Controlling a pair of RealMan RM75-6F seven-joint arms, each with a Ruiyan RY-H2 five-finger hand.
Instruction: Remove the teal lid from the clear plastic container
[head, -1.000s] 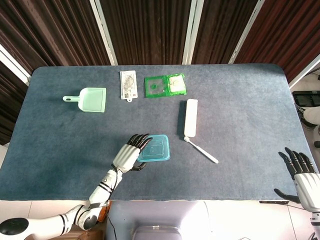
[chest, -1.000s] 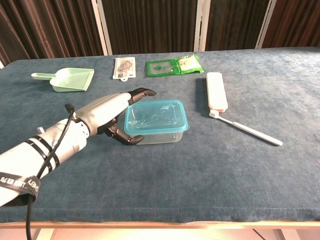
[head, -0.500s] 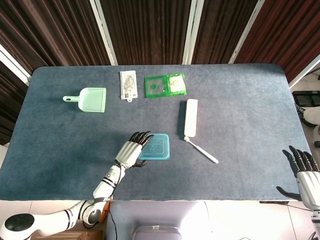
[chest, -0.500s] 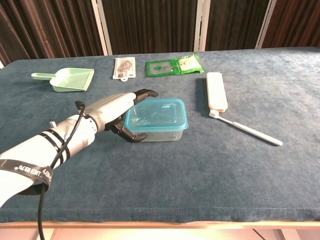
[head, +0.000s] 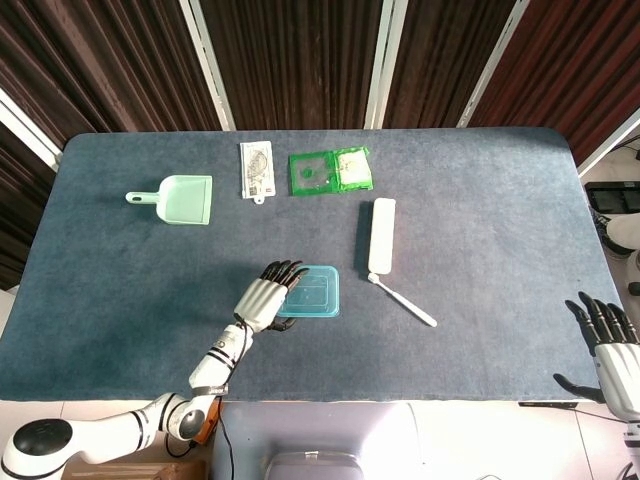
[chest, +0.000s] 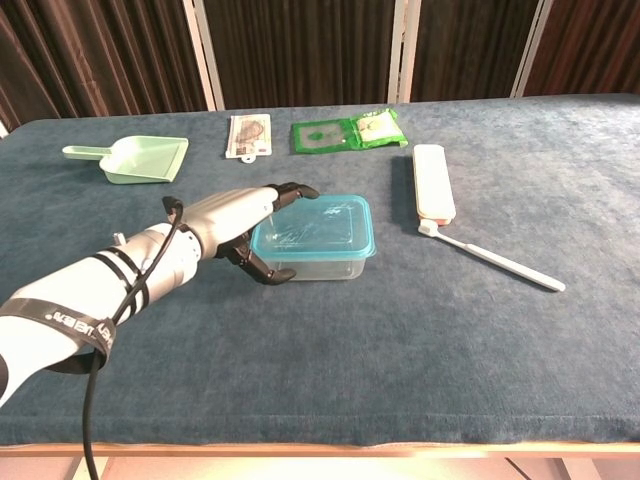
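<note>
The clear plastic container (chest: 322, 268) with its teal lid (head: 314, 291) (chest: 318, 224) on sits near the table's front middle. My left hand (head: 264, 299) (chest: 232, 216) is at its left end: the fingers lie spread over the lid's left edge, and the thumb curls against the near left corner of the container wall. No firm grip shows. My right hand (head: 607, 345) hovers off the table's front right corner in the head view, fingers apart and holding nothing. The chest view does not show it.
A mint dustpan (head: 180, 199) (chest: 135, 158) lies at the back left. A white card (head: 257, 170) and a green packet (head: 331, 170) lie at the back middle. A white case (head: 382, 235) and a toothbrush (head: 405, 301) lie right of the container.
My left hand has slid forward, fingers further over the lid's left edge, and the container has shifted slightly away. My right hand has stayed about where it was.
</note>
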